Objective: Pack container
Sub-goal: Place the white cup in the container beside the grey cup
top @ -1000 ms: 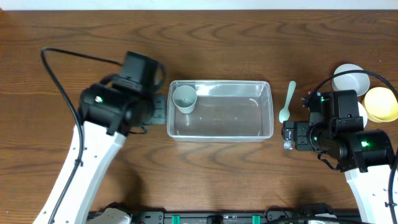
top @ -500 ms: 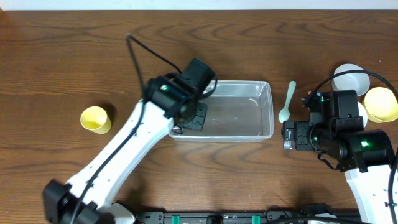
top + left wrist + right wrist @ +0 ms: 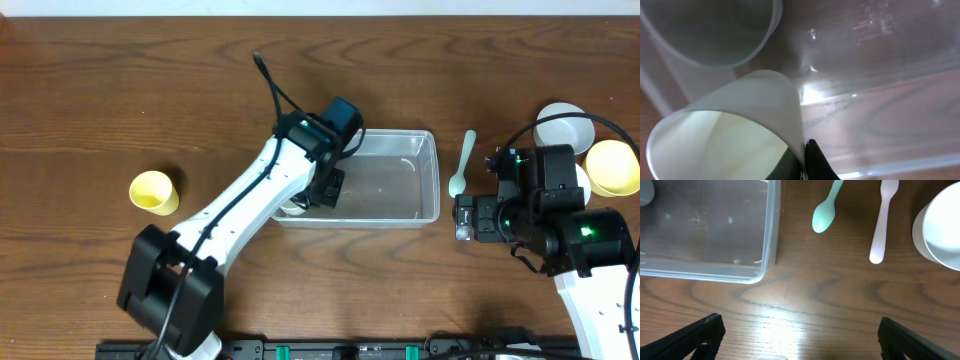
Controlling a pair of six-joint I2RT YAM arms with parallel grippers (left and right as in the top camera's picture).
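Note:
The clear container (image 3: 395, 190) lies at the table's middle. My left gripper (image 3: 322, 188) hangs over its left end. In the left wrist view the gripper (image 3: 804, 161) is shut on the wall of a pale cup (image 3: 740, 135), tilted, inside the container (image 3: 880, 75). A second grey-green cup (image 3: 710, 30) stands just beyond it. My right gripper (image 3: 468, 218) is open and empty over bare table, right of the container. In the right wrist view its jaws (image 3: 800, 345) are wide apart, below the container's corner (image 3: 705, 230).
A yellow cup (image 3: 153, 192) stands at the left. A mint spoon (image 3: 462, 165) lies right of the container, with a pink utensil (image 3: 882, 220) beside it in the right wrist view. A white bowl (image 3: 560, 122) and a yellow bowl (image 3: 612, 165) sit at the far right.
My left arm has swung right, from beside the container's left wall to over its left end. It uncovered the yellow cup. The right arm has not moved.

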